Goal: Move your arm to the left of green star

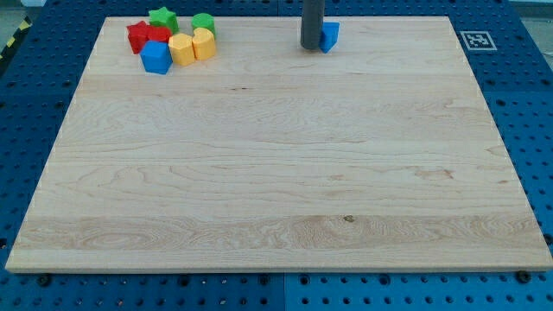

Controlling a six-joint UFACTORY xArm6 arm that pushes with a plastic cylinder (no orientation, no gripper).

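The green star (162, 17) sits far off to the view's left of my tip (311, 47), at the top edge of the wooden board (276, 173), heading a tight huddle of blocks. Packed against it are a green round block (204, 22) on its right, two red blocks (138, 36) (160, 35) just below it, two yellow blocks (182, 49) (204, 42) and a blue block (156, 58) at the huddle's lower edge. Being bunched so close, they leave free board only on the star's left side, which is where the task wants me, so I judge I must skirt the group, not cut through it

My tip is a bare dark rod, holding nothing, resting on the board with a second blue block (329, 36) touching its right side, partly hidden behind it; that block lies on the side away from my likely path

The only marking is a black-and-white square tag (474, 40) at the board's top right corner, well to the right of my tip; no words can be read
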